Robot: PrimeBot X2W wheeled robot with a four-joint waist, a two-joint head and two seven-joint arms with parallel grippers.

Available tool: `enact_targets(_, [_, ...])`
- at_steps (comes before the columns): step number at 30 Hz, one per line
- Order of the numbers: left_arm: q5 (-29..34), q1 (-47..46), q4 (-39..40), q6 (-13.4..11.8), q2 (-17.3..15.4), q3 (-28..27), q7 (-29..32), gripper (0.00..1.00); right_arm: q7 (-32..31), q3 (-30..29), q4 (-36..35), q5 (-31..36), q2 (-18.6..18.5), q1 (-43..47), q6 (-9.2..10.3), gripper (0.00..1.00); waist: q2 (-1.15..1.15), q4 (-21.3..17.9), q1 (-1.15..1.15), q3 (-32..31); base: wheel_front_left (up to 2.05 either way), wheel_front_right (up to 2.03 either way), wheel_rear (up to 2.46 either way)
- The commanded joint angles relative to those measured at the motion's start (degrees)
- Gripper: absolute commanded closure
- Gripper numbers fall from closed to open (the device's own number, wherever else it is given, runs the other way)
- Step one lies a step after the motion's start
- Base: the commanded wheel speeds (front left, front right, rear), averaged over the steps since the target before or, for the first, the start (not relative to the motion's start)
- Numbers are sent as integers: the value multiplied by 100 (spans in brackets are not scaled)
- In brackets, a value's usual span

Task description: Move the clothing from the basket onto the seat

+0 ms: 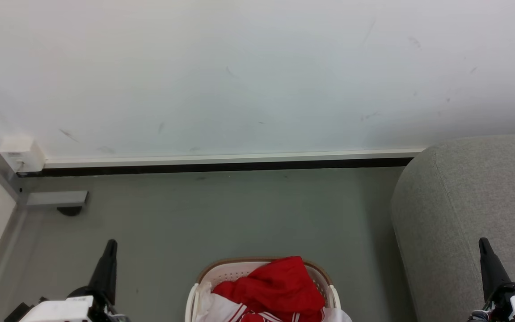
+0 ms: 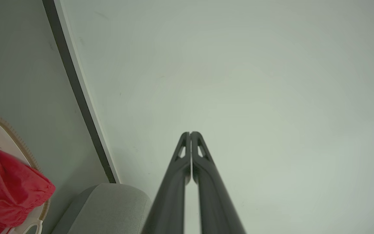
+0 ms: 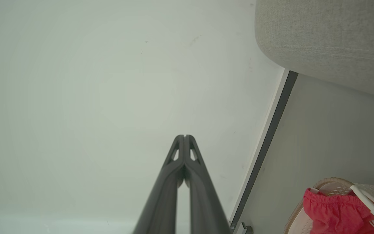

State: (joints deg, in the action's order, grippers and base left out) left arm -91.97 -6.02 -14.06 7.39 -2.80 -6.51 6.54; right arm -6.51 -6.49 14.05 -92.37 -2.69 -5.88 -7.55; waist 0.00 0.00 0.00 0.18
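Find the clothing (image 1: 280,286) heaped in the basket (image 1: 221,270) at 6 o'clock, the seat (image 1: 463,197) at 3 o'clock. Note left fingers (image 2: 174,182) and right fingers (image 3: 169,182) pressed together, empty. Spread one pair, descend onto the top red fold, pinch deep, lift clear.

basket (image 1: 228,271) cut off by head view's bottom edge, clothing (image 1: 280,286) cropped there too, seat (image 1: 463,201) running off right edge

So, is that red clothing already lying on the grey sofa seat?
No, the red clothing is heaped in the basket, which stands on the floor to the left of the seat.
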Motion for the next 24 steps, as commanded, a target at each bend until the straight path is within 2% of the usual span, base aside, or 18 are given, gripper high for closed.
enact_targets(1, [-84, -53, 1, 29, -14, -10, 16, 100, -22, -18, -19, -10, -38, -69, 13, 100, 0, 0, 0, 0, 0, 0, 0])
enact_targets(4, [-84, -53, 1, 29, -14, -10, 16, 100, -22, -18, -19, -10, -38, -69, 13, 100, 0, 0, 0, 0, 0, 0, 0])
enact_targets(5, [2, 0, -1, 0, 0, 1, -3, 0, 2, 0, 3, 1, 1, 1, 0, 0, 0, 0, 0, 0, 0, 0, 0])
enact_targets(13, [168, 92, -59, -12, 18, 92, -186, 0, 182, 79, 95, 230, 29, 84, 1, 0, 0, 5, 0, 1, 0, 0, 0])
enact_targets(24, [1123, 136, 68, -79, 12, 143, -486, 0, 482, 242, -89, 1834, 18, 141, 2, 0, 0, 23, 0, 7, 0, 0, 0])
